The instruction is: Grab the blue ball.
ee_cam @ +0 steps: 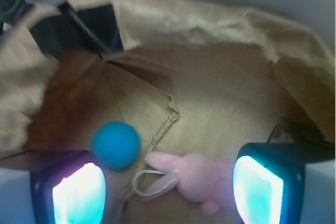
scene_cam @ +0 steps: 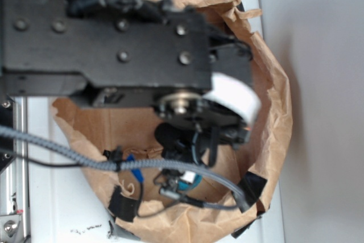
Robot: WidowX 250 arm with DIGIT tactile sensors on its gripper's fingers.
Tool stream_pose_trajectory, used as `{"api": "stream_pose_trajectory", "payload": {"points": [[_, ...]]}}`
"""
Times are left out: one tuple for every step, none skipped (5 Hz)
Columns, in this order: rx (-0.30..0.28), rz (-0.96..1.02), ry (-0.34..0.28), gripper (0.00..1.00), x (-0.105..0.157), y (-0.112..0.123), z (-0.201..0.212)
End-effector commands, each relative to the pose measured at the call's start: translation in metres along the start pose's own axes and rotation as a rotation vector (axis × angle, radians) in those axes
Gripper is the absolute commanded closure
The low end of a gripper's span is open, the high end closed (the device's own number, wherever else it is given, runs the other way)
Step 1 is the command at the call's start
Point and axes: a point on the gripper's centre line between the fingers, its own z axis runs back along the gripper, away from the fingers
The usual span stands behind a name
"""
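From where I stand, the black arm (scene_cam: 114, 32) reaches out over a single brown paper bag (scene_cam: 273, 112), its rim rolled down and patched with black tape (scene_cam: 252, 185). I count at least three tape pieces along the rim in the exterior view. The bag sits on a white surface (scene_cam: 57, 197). One grey braided cable (scene_cam: 68, 152) crosses in front of the bag, and thinner black wires hang beside it. The arm covers most of the bag's inside from this side; only a small speck of teal shows low down among the wires, and I cannot tell for sure what it is.

The wrist view looks straight into the bag. There is one blue ball (ee_cam: 115, 145) lying on the creased paper floor, toward the left. There is one pink plush toy (ee_cam: 191, 177) just to its right, near it but not clearly touching, with a loop of pale string (ee_cam: 149, 182) lying beside it. I see no second ball in either view.

The gripper (ee_cam: 168, 195) has two fingers (ee_cam: 79, 195), both glowing pale at the bottom corners, spread wide apart with nothing between them but the plush toy's body lower down. The ball sits just above the left finger, near its inner edge, not gripped.
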Motion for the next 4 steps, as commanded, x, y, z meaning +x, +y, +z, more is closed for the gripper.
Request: {"api": "stream_pose_trajectory", "payload": {"points": [[0.054,-0.114,-0.071,0.00,-0.010,0.021,-0.018],[0.018,-0.206,-0.026,0.00,-0.009,0.013,-0.032],[-0.082,-0.323,0.012,0.00,-0.004,-0.002,-0.034],[-0.138,-0.390,0.039,0.00,-0.012,-0.024,-0.023]]}}
